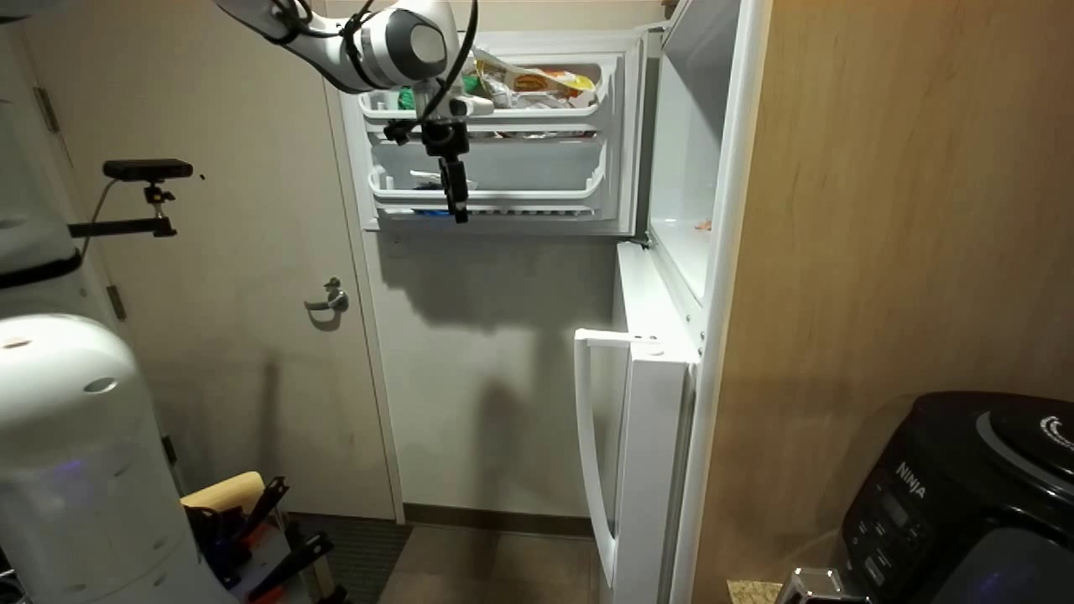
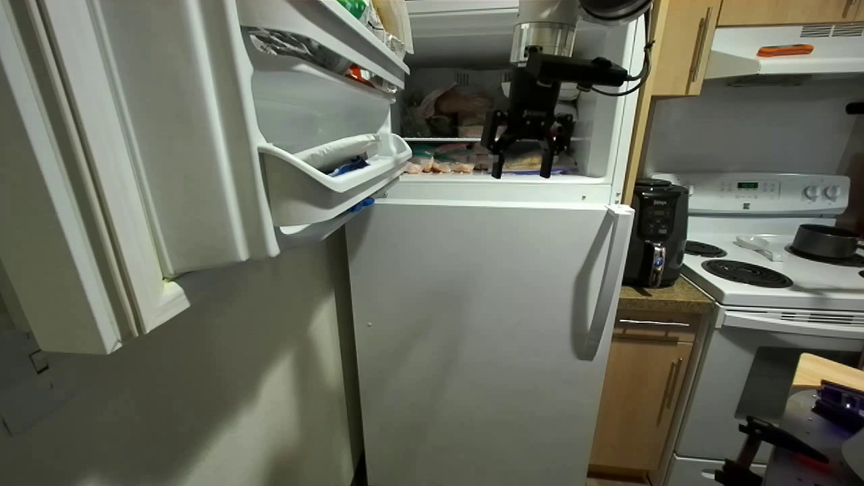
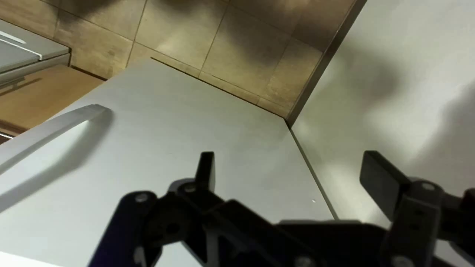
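Observation:
My gripper (image 2: 522,170) hangs pointing down, open and empty, in front of the open freezer compartment (image 2: 597,145). It also shows edge-on in an exterior view (image 1: 459,211), before the open freezer door's lower bin (image 1: 537,196). In the wrist view its two fingers (image 3: 288,161) stand wide apart with nothing between them. Bags of food (image 2: 449,165) lie inside the freezer behind the gripper. The freezer door (image 2: 196,148) stands open, with a white package (image 2: 337,152) in a bin and bags (image 1: 537,84) in the upper bin. The lower fridge door (image 2: 472,324) is shut.
The lower door's handle (image 2: 611,277) sticks out. A black air fryer (image 2: 658,229) stands on the counter beside a white stove (image 2: 715,287) with a dark pot (image 2: 827,241). A camera (image 1: 147,170) juts out on an arm. Clamps (image 1: 289,566) sit by the robot's base.

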You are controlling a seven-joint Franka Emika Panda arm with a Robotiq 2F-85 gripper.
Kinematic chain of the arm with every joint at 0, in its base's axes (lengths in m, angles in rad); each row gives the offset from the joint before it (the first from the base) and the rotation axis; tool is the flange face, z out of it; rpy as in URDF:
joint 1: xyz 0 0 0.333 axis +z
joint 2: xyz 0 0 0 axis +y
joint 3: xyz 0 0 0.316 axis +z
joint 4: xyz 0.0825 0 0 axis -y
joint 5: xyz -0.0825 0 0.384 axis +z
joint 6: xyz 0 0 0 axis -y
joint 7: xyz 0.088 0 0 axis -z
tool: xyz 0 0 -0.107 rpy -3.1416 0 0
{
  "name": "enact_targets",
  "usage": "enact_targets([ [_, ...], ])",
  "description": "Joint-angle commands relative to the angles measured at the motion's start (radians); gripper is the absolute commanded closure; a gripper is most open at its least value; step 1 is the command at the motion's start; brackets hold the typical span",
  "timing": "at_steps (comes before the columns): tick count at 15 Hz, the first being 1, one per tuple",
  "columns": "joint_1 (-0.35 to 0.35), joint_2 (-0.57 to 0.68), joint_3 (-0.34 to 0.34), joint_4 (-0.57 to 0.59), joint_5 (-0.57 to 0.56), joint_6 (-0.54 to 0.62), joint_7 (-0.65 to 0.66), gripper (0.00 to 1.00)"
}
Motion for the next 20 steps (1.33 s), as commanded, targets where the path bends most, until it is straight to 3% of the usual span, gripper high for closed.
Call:
enact_targets([
  [1, 0.012, 0.000, 0.012, 0.001, -0.051, 0.079, 0.043, 0.00],
  [20, 0.027, 0.062, 0.018, 0.030, -0.171, 0.370, 0.074, 0.00],
])
